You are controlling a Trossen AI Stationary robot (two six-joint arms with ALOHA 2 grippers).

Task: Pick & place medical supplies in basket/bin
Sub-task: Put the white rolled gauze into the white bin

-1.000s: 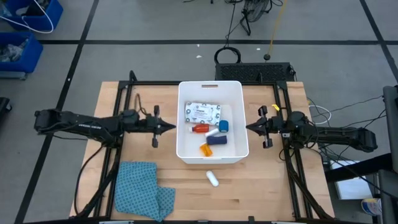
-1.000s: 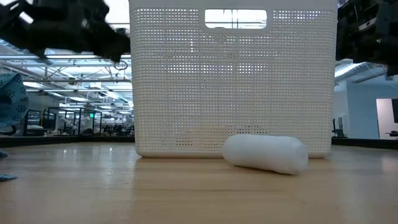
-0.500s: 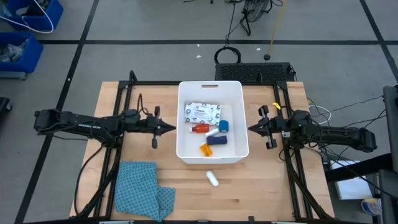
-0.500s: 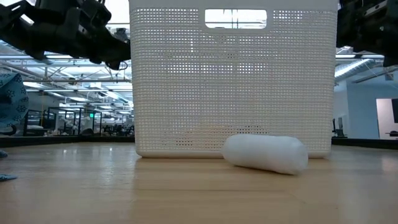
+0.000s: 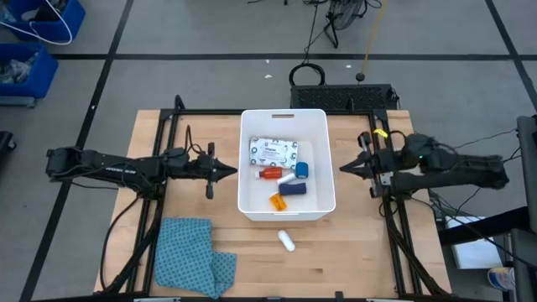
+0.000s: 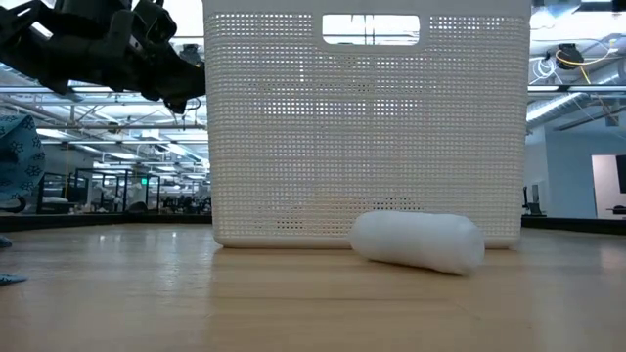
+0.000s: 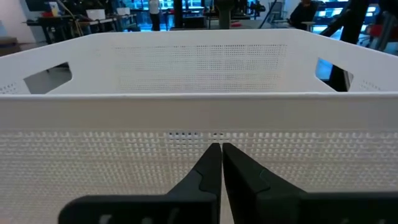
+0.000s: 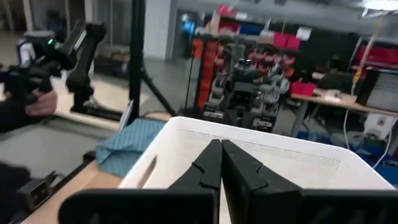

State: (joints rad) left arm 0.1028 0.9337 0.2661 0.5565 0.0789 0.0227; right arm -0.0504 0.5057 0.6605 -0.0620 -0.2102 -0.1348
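The white bin (image 5: 246, 189) stands mid-table; its mesh wall (image 6: 367, 127) fills the low view. Inside lie a white printed packet (image 5: 273, 151), a white-capped red bottle (image 5: 269, 174), a blue tape roll (image 5: 302, 169), a dark blue strip (image 5: 291, 188), an orange pill bottle (image 5: 277, 201) and a white cylinder (image 5: 286, 179). A second white cylinder (image 5: 287, 241) (image 6: 418, 240) lies on its side on the table, just near of the bin. My left gripper (image 5: 233, 172) (image 7: 220, 149) is shut, just outside the bin's left wall. My right gripper (image 5: 342, 170) (image 8: 221, 144) is shut beside the right wall.
A blue patterned cloth (image 5: 193, 256) lies crumpled at the table's near left. Black frame rails run along both table sides. Bare wood shows near of the bin around the loose cylinder. A person's hand (image 8: 37, 102) shows in the room beyond the table.
My right gripper has drawn back a little from the bin toward the table's right edge, risen out of the low view and turned about its wrist. It stayed shut.
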